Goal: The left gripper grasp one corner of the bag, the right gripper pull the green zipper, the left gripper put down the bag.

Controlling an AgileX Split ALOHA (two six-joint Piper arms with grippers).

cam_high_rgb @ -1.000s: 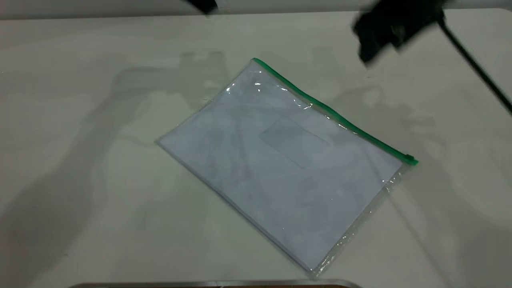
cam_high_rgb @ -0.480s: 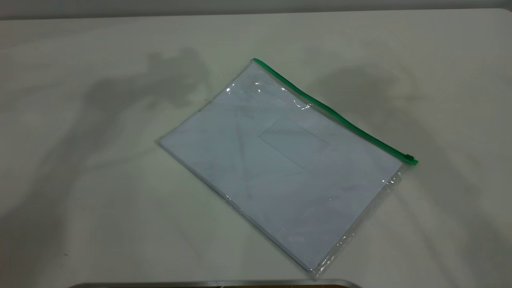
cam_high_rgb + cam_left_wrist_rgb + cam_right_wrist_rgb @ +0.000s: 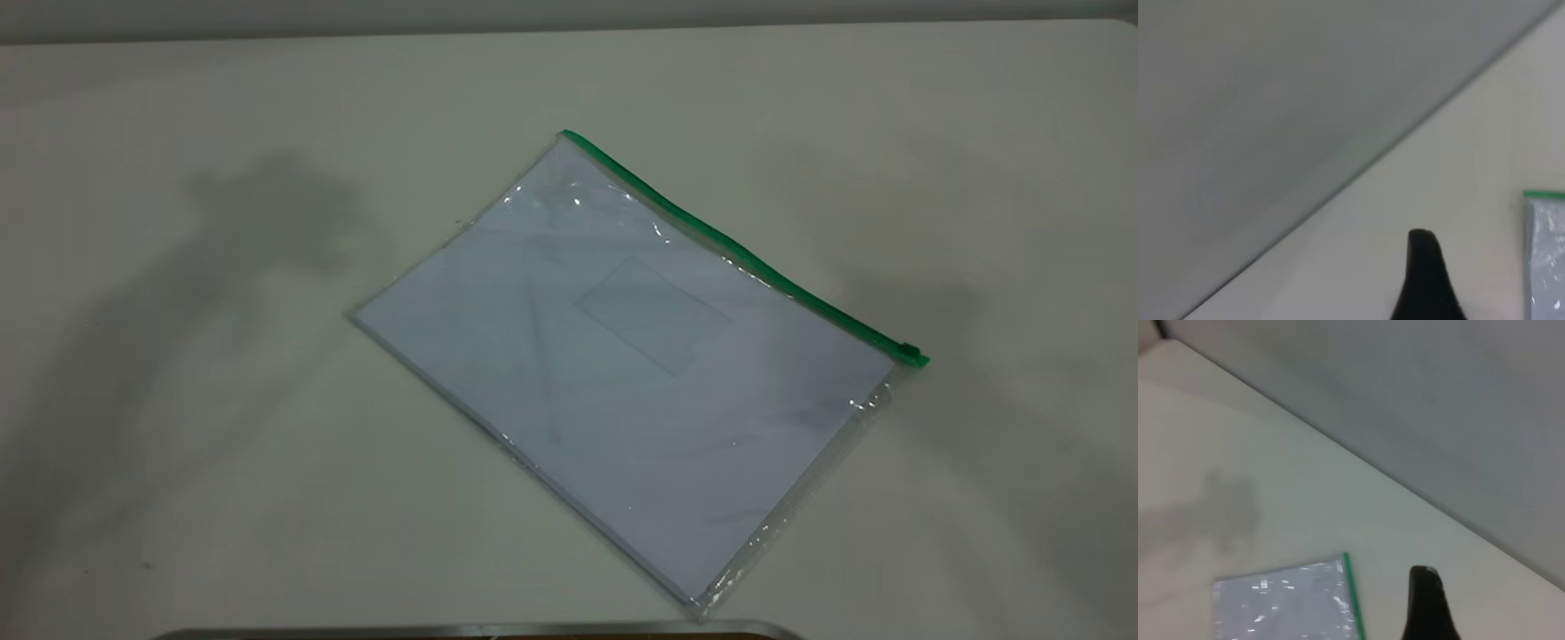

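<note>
Bag (image 3: 636, 373): lies flat and skewed on the table (image 3: 178, 498), touched by neither gripper; white paper shows through, label pocket near the middle.
Zipper (image 3: 747, 258): green strip along the bag's far long edge; its slider (image 3: 909, 349) sits at the end nearer the right arm's side.
Left gripper (image 3: 1426, 280): out of the exterior view; in its wrist view one dark fingertip shows, raised over bare table, with a green-edged bag corner (image 3: 1538, 200) well apart from it, off to one side. Whether its jaws are released or clenched cannot be told.
Right gripper (image 3: 1428, 603): also out of the exterior view; one fingertip shows, high above the table, with the same green-edged bag corner (image 3: 1345, 561) near it but below and apart. Jaw state cannot be told.
Step in hand (judged): both grippers rising away from the bag; nothing grasped.
Doing it well (judged): for a grasp, descend with jaws spread astride a corner by the zipper, one finger slipped under the thin film, pinch film and strip together, lift only slightly so the slider stays reachable.
Risk (judged): in a grasp, slick plastic may slide across the table instead of entering the jaws.
</note>
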